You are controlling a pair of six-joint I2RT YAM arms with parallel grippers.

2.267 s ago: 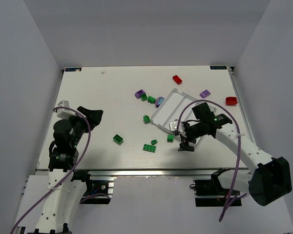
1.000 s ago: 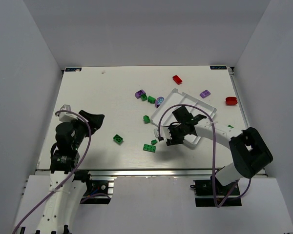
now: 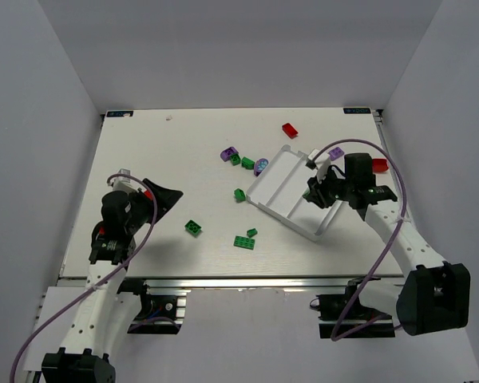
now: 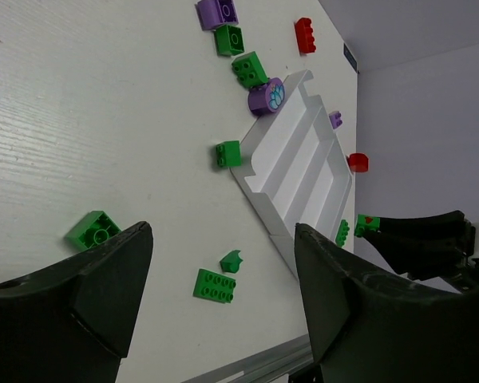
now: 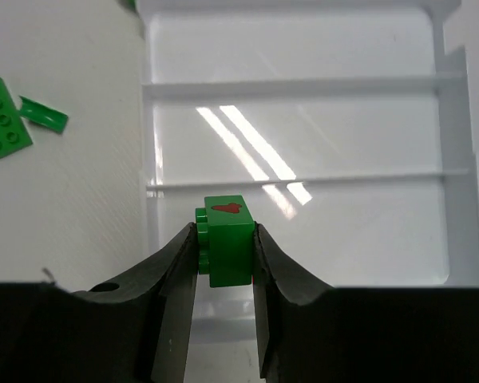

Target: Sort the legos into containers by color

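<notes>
My right gripper (image 5: pixel 223 239) is shut on a green lego brick (image 5: pixel 227 241) with a red mark on its upper face. It hangs over the white tray (image 5: pixel 303 84), above the nearest of its three long containers, which look empty from here. From above, the right gripper (image 3: pixel 318 191) sits over the tray's (image 3: pixel 281 187) right side. My left gripper (image 3: pixel 166 195) is open and holds nothing, left of a loose green brick (image 3: pixel 193 227). In the left wrist view its gripper (image 4: pixel 223 295) frames a green plate (image 4: pixel 214 286) and a small green piece (image 4: pixel 233 260).
Loose legos lie around the tray: a green brick (image 3: pixel 239 194) at its left edge, purple (image 3: pixel 229 153) and green (image 3: pixel 247 163) bricks and a purple round piece (image 3: pixel 260 166) behind it. A red brick (image 3: pixel 290 129), a purple brick (image 3: pixel 335 153) and another red (image 3: pixel 377 165) lie further back and right.
The right gripper closed on the green brick by the tray's near left corner, lifted it and swung right over the tray. The left gripper edged slightly right.
</notes>
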